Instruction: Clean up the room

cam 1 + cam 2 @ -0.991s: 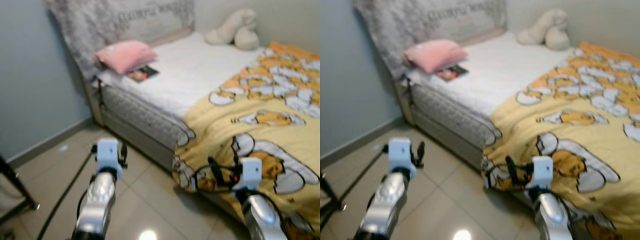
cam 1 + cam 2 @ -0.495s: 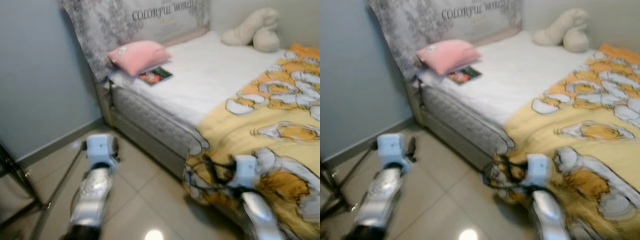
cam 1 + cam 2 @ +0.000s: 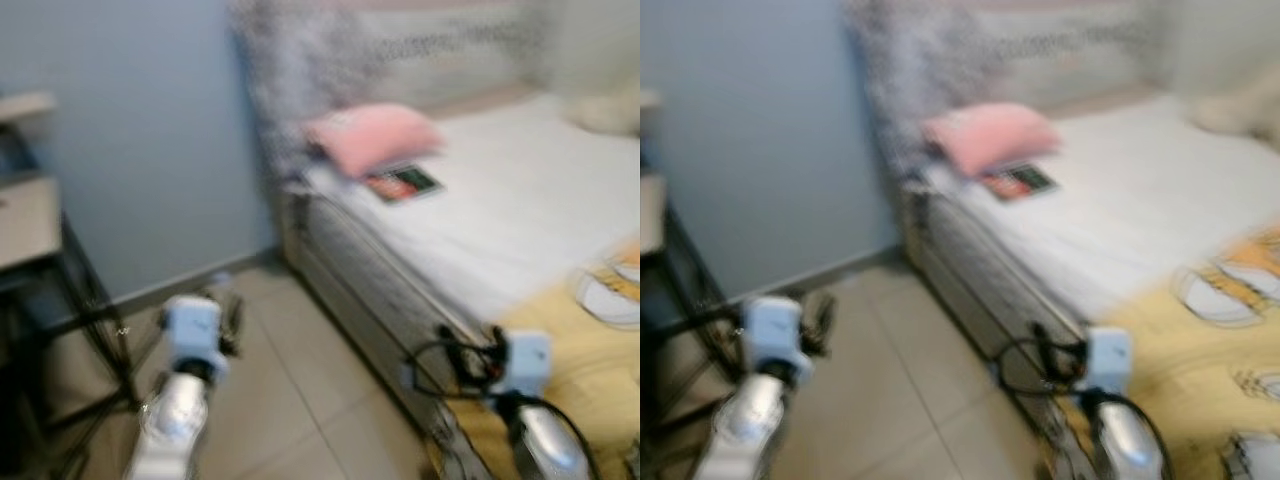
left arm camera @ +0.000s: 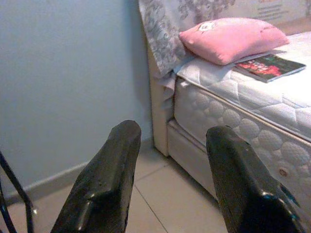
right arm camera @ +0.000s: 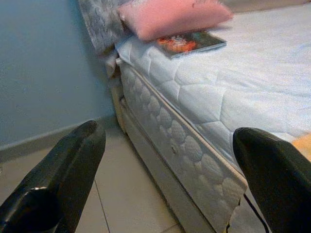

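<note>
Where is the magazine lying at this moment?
The magazine lies flat on the white mattress, near its head end, partly tucked under the pink pillow.

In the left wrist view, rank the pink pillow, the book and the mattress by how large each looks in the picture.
1. mattress, covers the most picture area and runs out of frame.
2. pink pillow.
3. book, clearly the smallest, lying beside the pillow and partly tucked under it.
The mattress edge is nearer the camera, which exaggerates its lead.

Quilted white cloth covers the mattress (image 5: 204, 97); the pink pillow (image 4: 231, 39) looks soft, the magazine (image 4: 269, 66) glossy, the floor (image 4: 160, 194) tiles smooth.
</note>
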Robot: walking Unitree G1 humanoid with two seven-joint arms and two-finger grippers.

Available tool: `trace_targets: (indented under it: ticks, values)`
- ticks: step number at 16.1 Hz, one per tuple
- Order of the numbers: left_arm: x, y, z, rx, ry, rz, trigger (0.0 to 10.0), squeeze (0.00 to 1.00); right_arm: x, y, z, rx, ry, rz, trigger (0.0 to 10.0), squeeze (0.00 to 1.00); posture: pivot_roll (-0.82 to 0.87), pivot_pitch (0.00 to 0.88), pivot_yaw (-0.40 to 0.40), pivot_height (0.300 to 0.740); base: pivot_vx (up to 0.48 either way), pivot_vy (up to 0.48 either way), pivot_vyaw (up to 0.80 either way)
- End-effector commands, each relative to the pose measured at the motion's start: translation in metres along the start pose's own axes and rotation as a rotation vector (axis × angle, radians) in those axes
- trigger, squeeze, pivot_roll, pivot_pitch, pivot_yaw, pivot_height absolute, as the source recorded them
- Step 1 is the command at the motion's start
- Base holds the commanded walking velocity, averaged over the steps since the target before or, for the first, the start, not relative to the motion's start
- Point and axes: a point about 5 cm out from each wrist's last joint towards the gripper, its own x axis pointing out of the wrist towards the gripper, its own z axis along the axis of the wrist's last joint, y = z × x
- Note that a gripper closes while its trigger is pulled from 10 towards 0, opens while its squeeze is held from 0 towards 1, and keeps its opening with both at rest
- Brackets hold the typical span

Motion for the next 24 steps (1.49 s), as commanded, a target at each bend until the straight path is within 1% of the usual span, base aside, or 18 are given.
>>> trace_targets:
  ticks: [1,2,3,4,5,7,9,10,11,15,17,20,21,22,23,24]
  values:
    - [0.006,0.004,0.009,0.011,-0.025,0.006,10.0,0.0,0.008,0.011,0.005,0.028,-0.021,0.043,10.0,0.0,0.07,0.0,-0.004,0.74,0.48,0.0,0.52]
    - [0.007,0.002,0.01,0.013,-0.031,0.005,10.0,0.0,0.01,0.014,0.006,0.026,-0.022,0.054,10.0,0.0,0.07,0.0,-0.007,0.74,0.48,0.0,0.51]
    - [0.011,0.0,0.008,-0.039,0.011,0.047,10.0,0.0,0.013,0.019,0.007,0.024,-0.022,0.081,10.0,0.0,0.08,0.0,-0.008,0.74,0.48,0.0,0.51]
    - [0.012,0.001,0.006,-0.064,0.034,0.071,10.0,0.0,0.014,0.021,0.007,0.025,-0.021,0.085,10.0,0.0,0.08,0.0,-0.008,0.74,0.48,0.0,0.51]
    - [0.013,0.001,0.007,-0.069,0.037,0.075,10.0,0.0,0.015,0.022,0.007,0.028,-0.022,0.09,10.0,0.0,0.08,0.0,-0.008,0.74,0.48,0.0,0.51]
    - [0.014,0.001,0.009,-0.048,0.025,0.052,10.0,0.0,0.016,0.026,0.005,0.032,-0.02,0.099,10.0,0.0,0.09,0.0,-0.004,0.74,0.48,0.0,0.5]
    - [0.02,0.003,0.013,-0.023,0.014,0.053,10.0,0.0,0.017,0.028,0.003,0.041,-0.015,0.108,10.0,0.0,0.1,0.0,-0.002,0.74,0.48,0.0,0.49]
    - [0.022,0.002,0.013,-0.027,0.027,0.043,10.0,0.0,0.018,0.029,0.002,0.037,-0.013,0.112,10.0,0.0,0.1,0.0,0.0,0.74,0.435,0.0,0.47]
    - [0.022,0.001,0.015,0.001,0.019,0.038,10.0,0.0,0.018,0.032,0.002,0.019,-0.01,0.136,10.0,0.0,0.1,0.0,0.005,0.74,0.281,0.0,0.46]
    - [0.02,0.001,0.016,-0.009,0.011,0.042,10.0,0.0,0.018,0.034,-0.001,0.024,0.0,0.14,10.0,0.0,0.1,0.0,0.007,0.74,0.435,0.0,0.46]
    - [0.021,0.002,0.015,0.001,0.018,0.053,10.0,0.0,0.019,0.035,-0.001,0.024,-0.005,0.139,10.0,0.0,0.1,0.0,0.007,0.74,0.48,0.0,0.46]
    - [0.021,0.006,0.014,0.004,0.018,0.055,10.0,0.0,0.02,0.031,-0.001,0.019,-0.004,0.096,10.0,0.0,0.11,0.0,0.006,0.74,0.0,0.0,0.0]
    - [0.017,0.009,0.015,0.013,0.003,0.047,10.0,0.0,0.014,0.028,0.001,0.014,-0.027,0.089,10.0,0.0,0.11,0.0,0.006,0.74,0.0,0.0,0.0]
    - [0.011,0.011,0.019,0.019,-0.023,0.03,10.0,0.0,0.004,0.026,0.001,-0.015,-0.035,0.1,10.0,0.0,0.11,0.0,0.005,0.74,0.0,0.0,0.0]
    - [0.001,0.01,0.023,0.021,-0.06,-0.015,10.0,0.0,-0.009,0.021,0.0,-0.051,-0.043,0.101,10.0,0.0,0.12,0.0,0.001,0.74,0.0,0.0,0.0]
    - [-0.011,0.016,0.024,0.019,-0.04,0.048,10.0,0.0,-0.023,0.015,-0.002,-0.104,-0.043,0.088,10.0,0.0,0.11,0.0,-0.002,0.74,0.0,0.0,0.0]
